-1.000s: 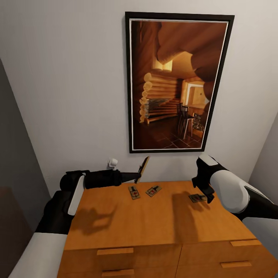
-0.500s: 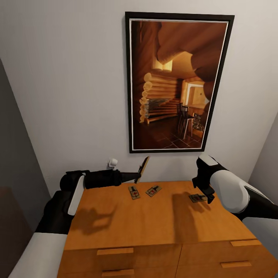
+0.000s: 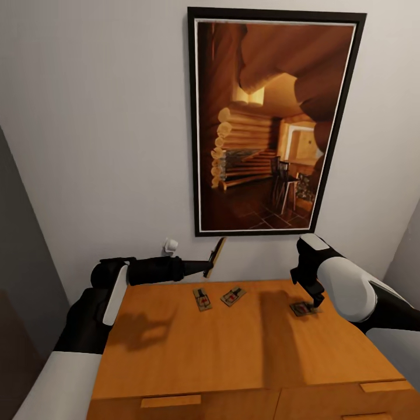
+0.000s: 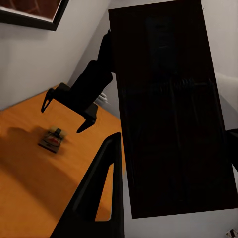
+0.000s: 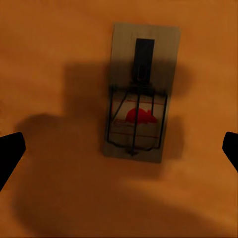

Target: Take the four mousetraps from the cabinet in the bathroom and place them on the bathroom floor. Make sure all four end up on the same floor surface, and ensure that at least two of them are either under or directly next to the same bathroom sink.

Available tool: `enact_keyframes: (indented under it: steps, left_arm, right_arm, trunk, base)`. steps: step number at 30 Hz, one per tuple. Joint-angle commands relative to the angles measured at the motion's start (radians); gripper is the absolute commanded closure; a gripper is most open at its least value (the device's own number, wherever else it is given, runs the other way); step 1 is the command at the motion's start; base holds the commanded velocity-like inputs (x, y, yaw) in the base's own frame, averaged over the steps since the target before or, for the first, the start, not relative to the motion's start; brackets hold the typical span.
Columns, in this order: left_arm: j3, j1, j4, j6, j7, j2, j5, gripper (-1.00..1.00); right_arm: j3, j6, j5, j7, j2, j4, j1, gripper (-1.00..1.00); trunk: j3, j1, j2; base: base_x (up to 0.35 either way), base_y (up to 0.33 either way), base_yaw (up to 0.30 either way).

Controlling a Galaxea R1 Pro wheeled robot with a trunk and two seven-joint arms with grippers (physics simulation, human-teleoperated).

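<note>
**Four mousetraps at the cabinet: one lifted, three lying flat**

A large framed picture [image 3: 274, 119] of a log-cabin interior hangs on the pale wall above the cabinet [image 3: 233, 350], whose smooth orange-brown top spreads across the head view, with two drawer handles showing at the near edge.

The left arm reaches along the back of the cabinet top. Its gripper [image 3: 209, 267] is clamped on one mousetrap [image 3: 218, 252], a thin flat board held on edge above the wood. In the left wrist view this board is a dark rectangular slab close to the lens [image 4: 171, 106], with one black finger [image 4: 101, 186] beside it; that view also shows the right gripper [image 4: 67, 106] from the side, its two fingers spread above a trap lying on the cabinet [image 4: 52, 140].

Two more traps [image 3: 202, 299] [image 3: 233, 296] lie flat near the middle of the top, just beside each other. The fourth [image 3: 304, 308] lies under the right gripper [image 3: 315, 302].

The right wrist view looks straight down on that trap [image 5: 141, 94]: a tan board with a dark wire frame and a red mark. The fingertips [image 5: 10, 153] stand wide apart on either side, holding nothing.
</note>
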Motion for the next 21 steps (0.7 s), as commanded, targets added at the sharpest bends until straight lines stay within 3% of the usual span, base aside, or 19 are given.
enact_keyframes:
  steps: [1,21]
  left_arm:
    - [0.000,-0.001,0.000,0.002,-0.001,0.000,-0.001,1.00]
    - [-0.002,-0.001,0.001,0.002,0.000,0.000,-0.001,1.00]
  right_arm:
    - [0.006,0.010,-0.008,-0.005,-0.001,-0.001,0.000,-1.00]
    - [0.006,0.010,-0.009,-0.005,-0.001,0.000,0.000,-1.00]
  trunk:
    - [-0.001,0.000,-0.001]
    - [-0.008,0.008,-0.015]
  base:
    - [0.047,0.000,0.000]
    - [0.009,0.000,0.000]
